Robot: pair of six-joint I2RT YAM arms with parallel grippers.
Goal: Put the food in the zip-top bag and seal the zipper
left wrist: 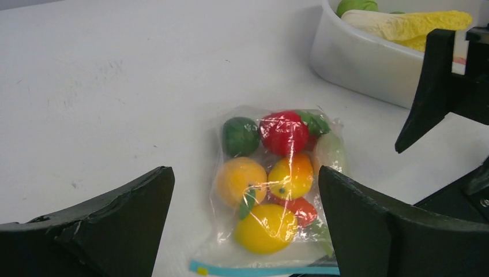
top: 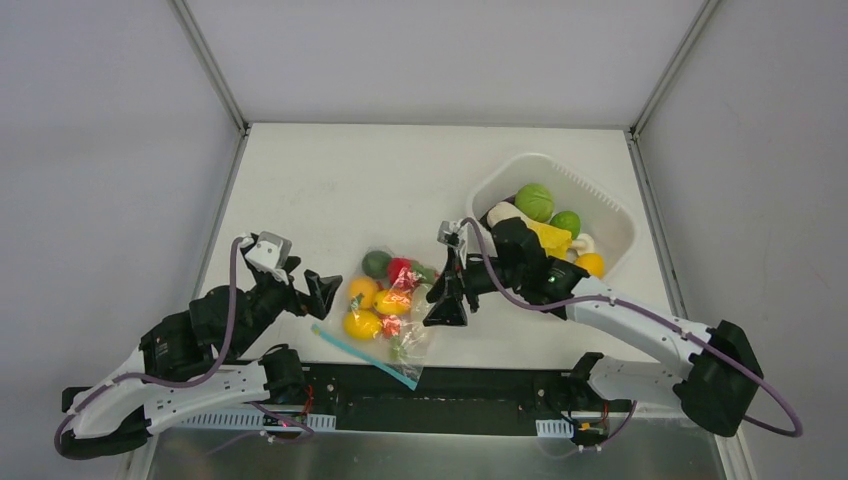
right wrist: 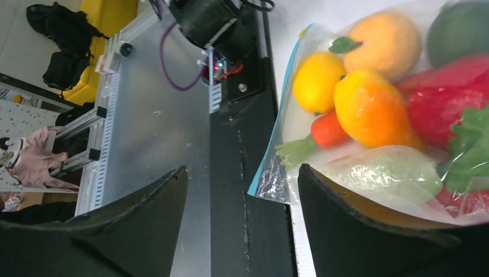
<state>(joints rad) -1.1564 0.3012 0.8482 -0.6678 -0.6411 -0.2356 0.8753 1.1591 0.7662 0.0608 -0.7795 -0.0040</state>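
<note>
The bag, food inside, lies between the claws. The left gripper is just left of the bag and the right gripper is at the bag's right edge, both spread wide, holding nothing. The zipper runs along the bag's near edge; whether it is sealed is unclear.

Pale grey walls are enclosing the white worktop on three sides, metal posts rising at its far corners. Beyond its near edge, black bags are lying against yellow furniture.
</note>
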